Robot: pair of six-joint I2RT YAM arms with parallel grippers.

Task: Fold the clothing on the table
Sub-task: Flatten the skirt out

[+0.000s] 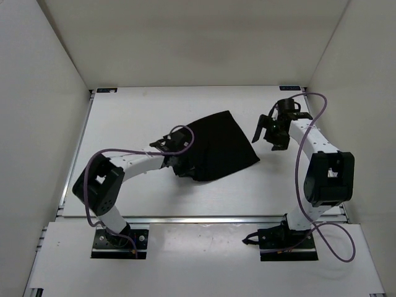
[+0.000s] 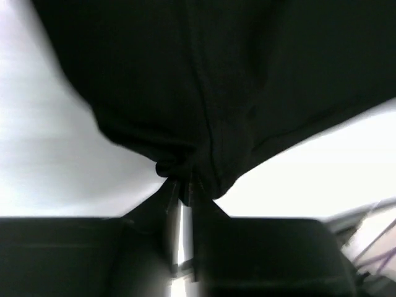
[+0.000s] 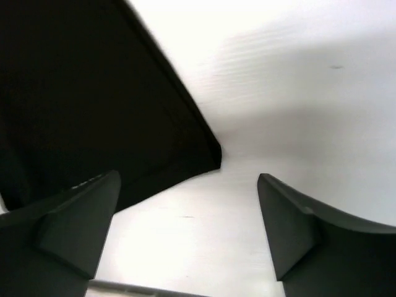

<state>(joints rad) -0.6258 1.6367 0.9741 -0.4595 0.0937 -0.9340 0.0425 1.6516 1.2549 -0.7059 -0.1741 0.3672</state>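
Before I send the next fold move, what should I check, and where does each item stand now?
1. Grip: left gripper shut on the small black soft fabric garment, cloth bunched at its tips: ok.
2. right gripper open and empty: ok.
3. Right gripper clear of the garment: ok, a corner lies just ahead of its fingers, untouched.
4. Garment flat on the white tabletop: not fully, its left part is gathered up in the left gripper.
5. purple cable clear of the cloth: cannot tell, the loop overlaps the garment's left edge from above.

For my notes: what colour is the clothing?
The clothing is plain black; top external view shows it best.
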